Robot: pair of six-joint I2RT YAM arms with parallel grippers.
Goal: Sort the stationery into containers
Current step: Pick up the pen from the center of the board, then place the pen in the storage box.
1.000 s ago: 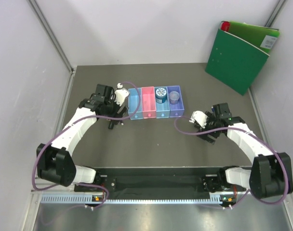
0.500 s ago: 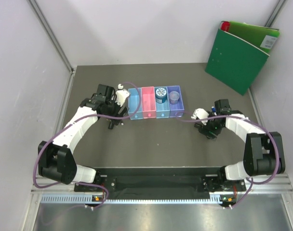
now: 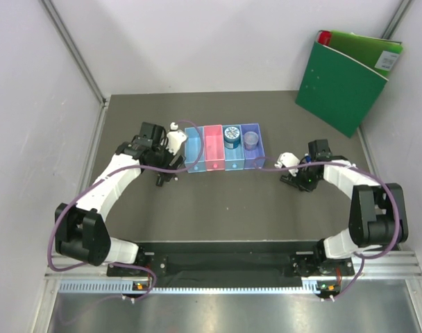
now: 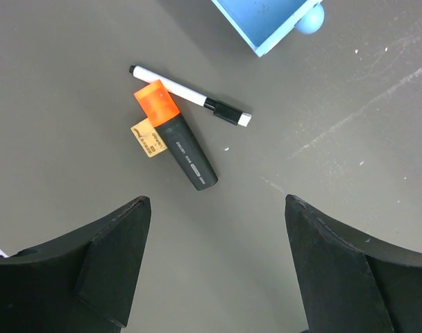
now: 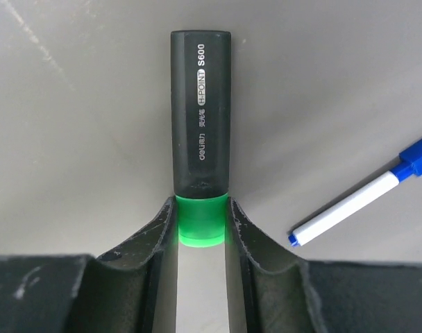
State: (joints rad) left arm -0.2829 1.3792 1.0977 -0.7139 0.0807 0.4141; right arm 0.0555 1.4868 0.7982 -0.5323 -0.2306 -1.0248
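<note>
gently lift the likely light, rigid, slick green-capped marker (image 5: 200,125) by its cap end, clamped in the right gripper (image 5: 200,208), then close the gaping left gripper (image 4: 216,201) across the orange-capped marker (image 4: 180,142).

The row of bins (image 3: 225,148) sits upper centre on the tabletop (image 3: 218,208), a tape roll (image 3: 232,135) in its third bin from the left, a small piece (image 3: 250,141) in the rightmost. Just left of the row, under my left hand (image 4: 216,205), a pen (image 4: 190,94) touches the end of a marker (image 4: 180,142). Right of the row, the end of a second marker (image 5: 200,118) lies between the fingers of my right hand (image 5: 200,225).
</note>
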